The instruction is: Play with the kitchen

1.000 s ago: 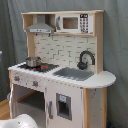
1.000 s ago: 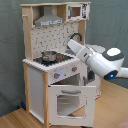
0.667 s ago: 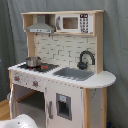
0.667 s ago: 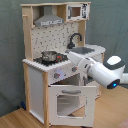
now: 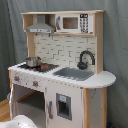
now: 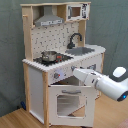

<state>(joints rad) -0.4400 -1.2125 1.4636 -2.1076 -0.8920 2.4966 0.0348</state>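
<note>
- Kitchen [image 5: 65, 75] [image 6: 62, 65] upright, pot [image 6: 49, 55] on stove
- Arm [image 6: 102, 82] reaches left, near oven door [image 6: 67, 102]
- Cannot tell whether jaws are open

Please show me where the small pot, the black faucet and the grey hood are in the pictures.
small pot [image 5: 33, 61]: first exterior view, on its metal side wall.
black faucet [image 5: 86, 58]: first exterior view, on the curved spout.
grey hood [image 6: 48, 21]: second exterior view, on its sloped front face.
</note>
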